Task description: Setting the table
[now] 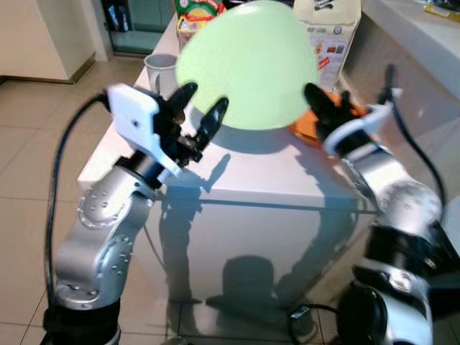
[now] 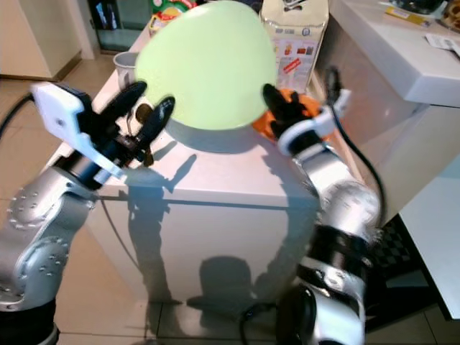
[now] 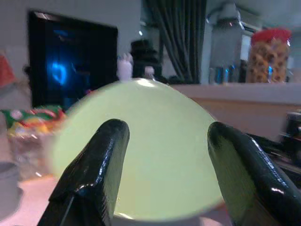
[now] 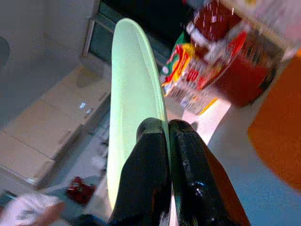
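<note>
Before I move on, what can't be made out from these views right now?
- Orange item on the table: the green plate and right pincer hide most of it in the eye views.
- Carton: cut off by the top edge.
- Snack packets: blurred in left wrist view.

This is a home kitchen or dining area. A white tabletop (image 1: 251, 169) stands on a tiled floor (image 1: 43, 108) and carries snack packets (image 1: 195, 14), a printed food carton (image 1: 329, 36) and a grey cup (image 1: 159, 68). A pale counter (image 2: 402, 57) runs alongside, and the left wrist view shows a jar of snacks (image 3: 269, 56), curtains (image 3: 176, 37) and a dark screen (image 3: 70, 66).
</note>
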Available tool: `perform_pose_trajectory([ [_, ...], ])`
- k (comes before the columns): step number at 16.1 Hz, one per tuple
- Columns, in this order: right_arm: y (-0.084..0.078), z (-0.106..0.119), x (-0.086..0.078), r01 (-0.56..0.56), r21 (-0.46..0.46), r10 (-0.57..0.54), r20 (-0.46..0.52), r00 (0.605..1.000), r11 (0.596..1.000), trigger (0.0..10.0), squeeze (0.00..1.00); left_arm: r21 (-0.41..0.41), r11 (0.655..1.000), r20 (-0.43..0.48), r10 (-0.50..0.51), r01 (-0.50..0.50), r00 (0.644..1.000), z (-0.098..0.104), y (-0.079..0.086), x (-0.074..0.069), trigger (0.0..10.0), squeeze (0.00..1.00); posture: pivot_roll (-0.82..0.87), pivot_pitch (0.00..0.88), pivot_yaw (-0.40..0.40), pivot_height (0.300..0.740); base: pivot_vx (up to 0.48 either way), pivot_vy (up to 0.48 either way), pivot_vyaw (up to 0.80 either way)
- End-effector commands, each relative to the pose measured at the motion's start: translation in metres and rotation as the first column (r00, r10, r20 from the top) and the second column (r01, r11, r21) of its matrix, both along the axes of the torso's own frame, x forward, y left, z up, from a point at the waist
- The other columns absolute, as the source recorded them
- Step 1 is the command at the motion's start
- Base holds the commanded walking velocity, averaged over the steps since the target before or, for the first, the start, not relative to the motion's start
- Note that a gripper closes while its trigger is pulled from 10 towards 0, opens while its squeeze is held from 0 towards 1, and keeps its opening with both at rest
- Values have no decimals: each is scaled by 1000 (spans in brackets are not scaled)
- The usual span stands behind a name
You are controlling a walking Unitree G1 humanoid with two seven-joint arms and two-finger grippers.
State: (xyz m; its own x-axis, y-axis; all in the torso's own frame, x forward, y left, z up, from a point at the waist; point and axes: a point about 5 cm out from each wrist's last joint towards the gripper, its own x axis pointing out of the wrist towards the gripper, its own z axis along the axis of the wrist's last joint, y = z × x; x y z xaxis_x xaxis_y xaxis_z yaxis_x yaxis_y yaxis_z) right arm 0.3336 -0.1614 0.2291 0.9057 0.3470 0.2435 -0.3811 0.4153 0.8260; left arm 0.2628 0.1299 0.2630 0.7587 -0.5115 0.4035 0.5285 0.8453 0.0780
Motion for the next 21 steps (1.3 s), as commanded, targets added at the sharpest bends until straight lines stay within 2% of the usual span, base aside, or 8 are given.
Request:
perform_pose_trajectory([
  [1, -3, 21, -10, 4, -26, -1, 117, 993, 1000, 0, 0, 9, 998, 18, 64, -64, 998, 6, 10, 2, 10000, 0, 28, 0, -22, 740, 0, 0, 0],
  [3, -4, 31, -23, 19, -68, -5, 199, 980, 998, 0, 0, 45, 972, -34, 234, -232, 972, -4, 37, 10, 10000, 0, 24, 0, -21, 740, 0, 0, 0],
  [4, -5, 37, -34, 39, -67, -21, 245, 969, 997, 0, 0, 117, 938, -48, 335, -327, 941, -13, 54, 13, 10000, 0, 20, 0, -21, 740, 0, 0, 0],
  [6, -6, 38, -38, 47, -64, -29, 256, 966, 997, 0, 0, 142, 929, -45, 350, -341, 936, -14, 56, 13, 10000, 0, 20, 0, -21, 740, 0, 0, 0],
  [7, -3, 41, -48, 58, -89, -30, 296, 955, 994, 10000, 0, 172, 924, -50, 354, -341, 934, -18, 51, 12, 10000, 0, 39, 0, -28, 740, 0, 0, 0],
  [9, 6, 38, -62, 72, -194, -4, 330, 944, 978, 10000, 0, 183, 929, -68, 338, -322, 939, -22, 43, 10, 10000, 0, 38, 0, -28, 740, 0, 0, 0],
  [11, 9, 38, -67, 128, -201, -57, 327, 943, 971, 10000, 0, 189, 932, -87, 330, -310, 940, -29, 30, 18, 10000, 0, 15, 0, -15, 740, -120, 0, 0],
  [21, 11, 27, -69, 210, -308, -115, 300, 947, 928, 10000, 0, 203, 920, -96, 359, -334, 929, -36, 27, 24, 10000, 0, 16, 0, -4, 740, -267, 0, 0],
])
